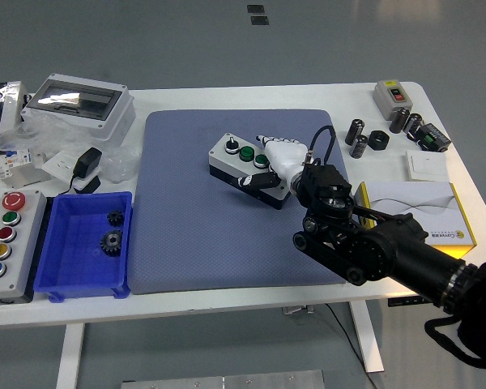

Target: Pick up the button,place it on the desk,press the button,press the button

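1. Because the right hand (277, 162) is wrapped around the right end of the button box (245, 168), white fingers over its top and the thumb at its front face, the box can pivot in that one-ended hold; a loose grasp would let the far end swing or drop.
2. While the box sits on or just above the blue mat (235, 203) in the middle of the bench (227, 304) (I cannot tell whether it touches), letting go too high would let it tip or land askew.
3. With the fingers lying close to the green buttons (246, 152), a careless shift could push one before the box is settled.
4. If the press comes straight down on an unbraced box, it may slide across the mat.
5. Since the forearm crosses above the yellow-edged box (437, 212) at the right, a wide pull-back could knock it.
6. Nothing of the left hand shows, so no second hand is there to steady anything.
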### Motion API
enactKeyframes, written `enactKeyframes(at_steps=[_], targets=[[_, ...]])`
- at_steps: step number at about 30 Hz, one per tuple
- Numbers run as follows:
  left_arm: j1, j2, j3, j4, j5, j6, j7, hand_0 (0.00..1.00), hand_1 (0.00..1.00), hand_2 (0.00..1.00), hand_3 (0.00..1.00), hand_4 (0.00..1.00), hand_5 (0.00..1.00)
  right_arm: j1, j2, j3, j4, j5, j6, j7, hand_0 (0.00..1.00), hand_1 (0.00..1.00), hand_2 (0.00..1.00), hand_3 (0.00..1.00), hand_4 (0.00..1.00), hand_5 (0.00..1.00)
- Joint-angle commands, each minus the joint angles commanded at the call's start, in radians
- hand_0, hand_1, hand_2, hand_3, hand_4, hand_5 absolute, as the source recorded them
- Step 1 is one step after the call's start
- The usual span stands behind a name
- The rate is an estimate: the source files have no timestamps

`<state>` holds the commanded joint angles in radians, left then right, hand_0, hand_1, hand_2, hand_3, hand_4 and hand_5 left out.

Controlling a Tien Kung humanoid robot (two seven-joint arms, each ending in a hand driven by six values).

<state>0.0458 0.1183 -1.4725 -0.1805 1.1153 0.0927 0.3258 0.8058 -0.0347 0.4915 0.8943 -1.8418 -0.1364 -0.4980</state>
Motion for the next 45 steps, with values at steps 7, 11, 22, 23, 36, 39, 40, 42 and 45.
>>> enactKeyframes(at_steps=[7, 11, 22, 23, 36, 39, 40, 42, 45], targets=[[-0.001, -0.001, -0.001, 0.000, 0.001, 0.000, -0.002, 0.644, 0.561, 0.621, 0.583, 0.641, 0.149, -0.004, 0.000, -0.022, -0.014, 0.007, 0.004, -0.004, 0.460, 0.774, 0.928, 0.998, 0.998, 0.624], [0.000, -0.002, 0.000, 0.000, -0.004, 0.001, -0.004, 0.644, 0.561, 0.621, 0.583, 0.639, 0.148, -0.005, -0.001, -0.035, -0.021, -0.001, -0.001, -0.011, 0.288, 0.634, 0.813, 0.998, 0.950, 0.421], [-0.003, -0.002, 0.004, 0.000, -0.010, 0.001, -0.013, 0.644, 0.560, 0.621, 0.582, 0.639, 0.146, -0.011, 0.001, -0.095, -0.044, -0.016, -0.095, -0.038, 0.247, 0.593, 0.789, 0.998, 0.889, 0.337], [-0.003, -0.002, 0.005, 0.000, -0.012, 0.001, -0.014, 0.644, 0.560, 0.621, 0.583, 0.636, 0.146, -0.011, 0.001, -0.100, -0.046, -0.017, -0.099, -0.039, 0.210, 0.531, 0.736, 0.998, 0.765, 0.216], [-0.001, -0.004, 0.025, 0.000, -0.033, -0.001, -0.028, 0.644, 0.563, 0.621, 0.585, 0.633, 0.150, -0.016, -0.006, -0.120, -0.047, -0.015, -0.112, -0.026, 0.092, 0.313, 0.447, 0.473, 0.076, 0.002], [0.001, -0.004, 0.032, 0.000, -0.041, -0.002, -0.031, 0.644, 0.563, 0.621, 0.585, 0.633, 0.150, -0.017, -0.013, -0.118, -0.034, -0.017, -0.117, -0.015, 0.092, 0.313, 0.447, 0.473, 0.076, 0.002], [0.001, -0.004, 0.033, 0.000, -0.043, -0.002, -0.032, 0.644, 0.563, 0.621, 0.585, 0.633, 0.150, -0.018, -0.016, -0.116, -0.030, -0.017, -0.120, -0.010, 0.092, 0.313, 0.447, 0.473, 0.076, 0.002], [0.002, -0.005, 0.036, 0.000, -0.046, -0.002, -0.034, 0.644, 0.563, 0.621, 0.586, 0.632, 0.154, -0.018, -0.023, -0.114, -0.021, -0.015, -0.128, 0.002, 0.067, 0.271, 0.368, 0.339, 0.002, 0.002], [0.002, -0.005, 0.036, 0.000, -0.047, -0.002, -0.036, 0.644, 0.563, 0.621, 0.586, 0.632, 0.154, -0.022, -0.050, -0.111, 0.015, 0.002, -0.146, 0.035, 0.067, 0.271, 0.368, 0.339, 0.002, 0.002]])
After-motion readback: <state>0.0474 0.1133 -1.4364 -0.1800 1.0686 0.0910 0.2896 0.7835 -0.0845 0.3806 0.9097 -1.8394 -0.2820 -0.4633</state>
